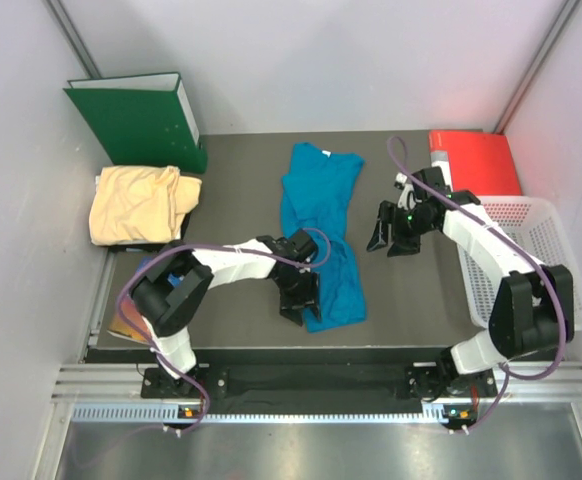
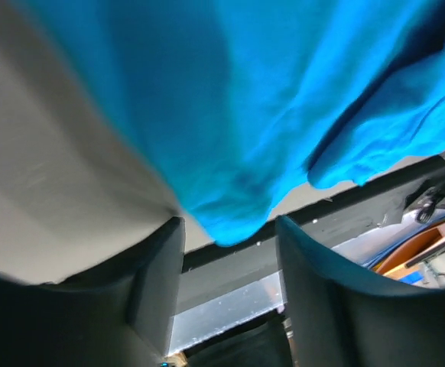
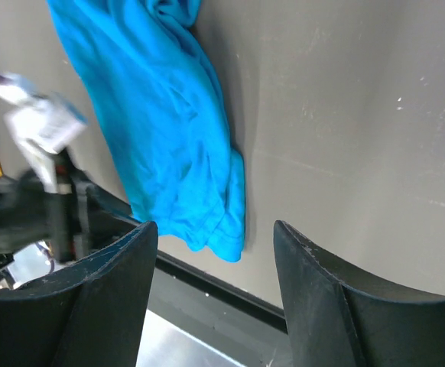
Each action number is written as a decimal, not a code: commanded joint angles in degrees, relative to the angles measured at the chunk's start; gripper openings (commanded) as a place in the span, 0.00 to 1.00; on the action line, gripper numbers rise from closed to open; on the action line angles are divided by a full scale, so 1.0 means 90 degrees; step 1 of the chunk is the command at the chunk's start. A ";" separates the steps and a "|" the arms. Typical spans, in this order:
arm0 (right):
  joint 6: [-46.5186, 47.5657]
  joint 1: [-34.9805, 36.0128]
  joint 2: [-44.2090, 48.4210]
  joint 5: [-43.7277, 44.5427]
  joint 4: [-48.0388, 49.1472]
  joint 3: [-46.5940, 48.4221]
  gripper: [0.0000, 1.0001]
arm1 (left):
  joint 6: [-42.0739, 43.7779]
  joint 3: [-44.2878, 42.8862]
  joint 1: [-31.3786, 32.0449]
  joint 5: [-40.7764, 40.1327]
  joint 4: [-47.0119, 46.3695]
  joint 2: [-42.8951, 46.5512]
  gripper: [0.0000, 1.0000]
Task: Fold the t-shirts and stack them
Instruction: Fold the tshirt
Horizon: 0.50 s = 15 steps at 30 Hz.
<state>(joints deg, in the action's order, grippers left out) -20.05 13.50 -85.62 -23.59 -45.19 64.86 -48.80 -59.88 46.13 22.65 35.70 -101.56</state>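
Dark bench; teal shirt corner just ahead of wide left tool. Right tool wide, empty. Probably first fold; next, pinch that corner.

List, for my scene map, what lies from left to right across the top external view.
Crumpled pale yellow-orange cloth t-shirt → bright teal-blue cloth t-shirt → right arm's black gripper → white plastic mesh basket.
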 commanded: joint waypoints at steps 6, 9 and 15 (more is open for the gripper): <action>-0.0106 -0.0084 0.1017 -0.0435 0.0031 -0.0838 0.62 | -0.0330 -0.0281 0.0324 -0.0768 0.0210 -0.0591 0.00; -0.0028 -0.0084 0.1232 -0.0610 -0.0066 -0.1481 0.62 | -0.0340 -0.0174 0.0343 -0.0935 0.0611 -0.0231 0.00; -0.0008 -0.0054 0.1671 -0.1059 -0.0155 -0.2517 0.61 | -0.0301 0.0091 0.0353 -0.0847 0.1256 0.0697 0.00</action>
<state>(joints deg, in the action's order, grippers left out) -20.58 12.95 -74.28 -29.21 -45.21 46.70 -51.53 -60.31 49.17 17.72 39.79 -101.36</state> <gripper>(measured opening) 0.616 0.023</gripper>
